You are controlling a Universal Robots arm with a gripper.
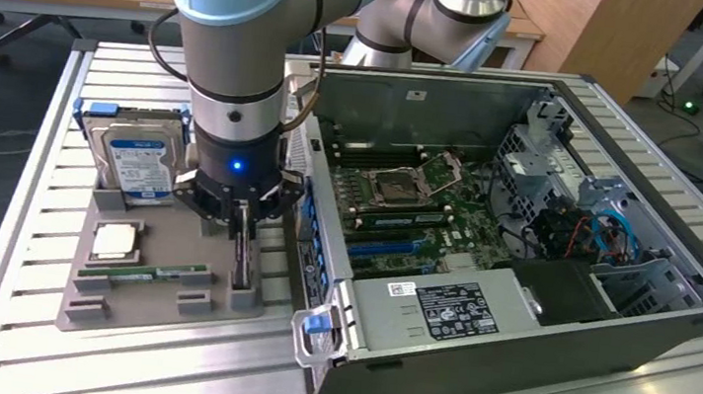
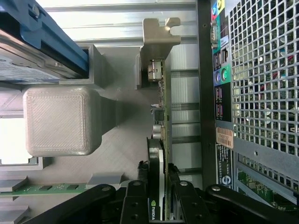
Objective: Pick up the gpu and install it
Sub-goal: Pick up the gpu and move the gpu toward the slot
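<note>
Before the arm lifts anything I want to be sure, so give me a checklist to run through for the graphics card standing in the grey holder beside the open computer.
1. Pincer lined up on the gpu: ok, the card sits between its two sides.
2. Grip: ok, it looks closed against both faces.
3. gpu upright in the grey holder: ok.
4. Hard drive and RAM stick apart from the card: ok.
5. Computer case open: ok.
6. Slot free for the card: cannot tell.
</note>
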